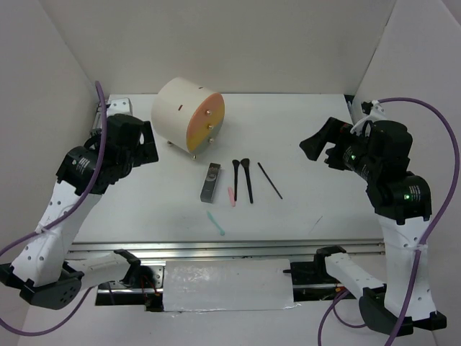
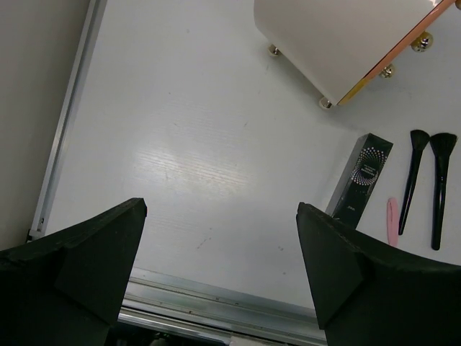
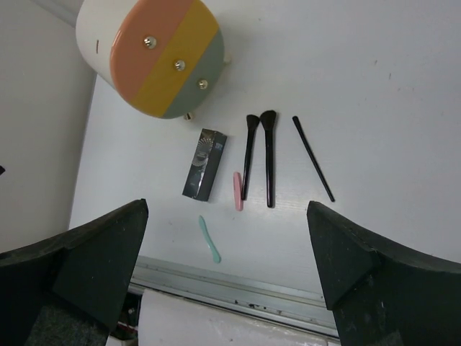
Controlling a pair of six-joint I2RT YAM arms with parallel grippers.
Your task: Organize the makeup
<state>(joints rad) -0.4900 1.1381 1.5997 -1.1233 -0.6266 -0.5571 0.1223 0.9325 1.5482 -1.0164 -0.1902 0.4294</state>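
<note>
The makeup lies in a loose row mid-table: a dark grey rectangular case point(image 1: 209, 182), two black flared-tip brushes point(image 1: 241, 179), a thin black stick point(image 1: 270, 180), a short pink stick point(image 1: 232, 197) and a short teal stick point(image 1: 216, 223) nearer the front edge. The right wrist view shows the case point(image 3: 204, 164), brushes point(image 3: 259, 155), black stick point(image 3: 312, 158), pink stick point(image 3: 238, 191) and teal stick point(image 3: 209, 239). The left wrist view shows the case point(image 2: 362, 178) and brushes point(image 2: 426, 184). My left gripper point(image 1: 148, 144) is open and empty, raised at the left. My right gripper point(image 1: 317, 148) is open and empty, raised at the right.
A cream cylindrical box point(image 1: 189, 114) with an orange front and small knobs lies on its side at the back, just behind the case. A metal rail point(image 1: 230, 249) runs along the table's front edge. White walls close in left, right and back.
</note>
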